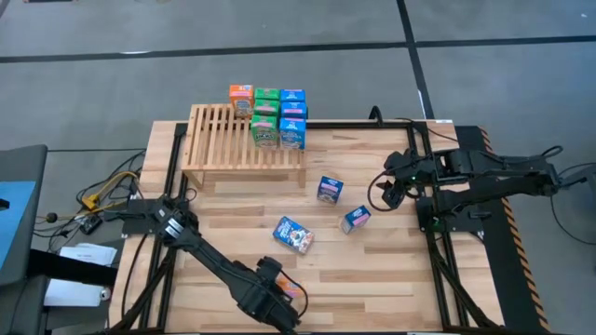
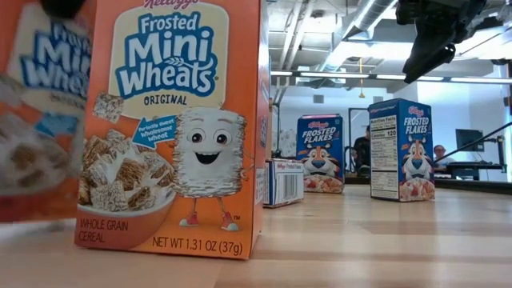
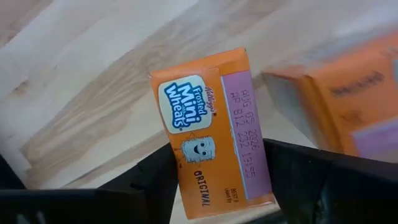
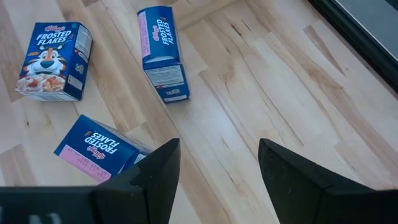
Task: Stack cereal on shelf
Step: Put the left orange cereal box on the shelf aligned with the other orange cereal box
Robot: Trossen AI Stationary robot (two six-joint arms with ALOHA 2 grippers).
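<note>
From overhead, the left gripper [image 1: 279,296] is largely hidden under its own arm at the table's front edge. In its wrist view an orange Mini-Wheats box [image 3: 214,134] is seen between the fingers [image 3: 155,180], jaws apart; contact cannot be told. The right gripper [image 1: 391,194] hangs open near three blue boxes [image 1: 328,189]. Seven boxes are stacked on the shelf [image 1: 223,140].

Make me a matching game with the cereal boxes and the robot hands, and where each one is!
Things:
1. Orange Mini-Wheats box
2. Boxes on the shelf
3. Three blue Frosted Flakes boxes
4. right gripper

Places or states:
A. Loose on the table
B. Between the left gripper's fingers
C. Open, holding nothing, above the table
D. At the rack's far right corner

Pairs: 1-B, 2-D, 3-A, 4-C
</note>
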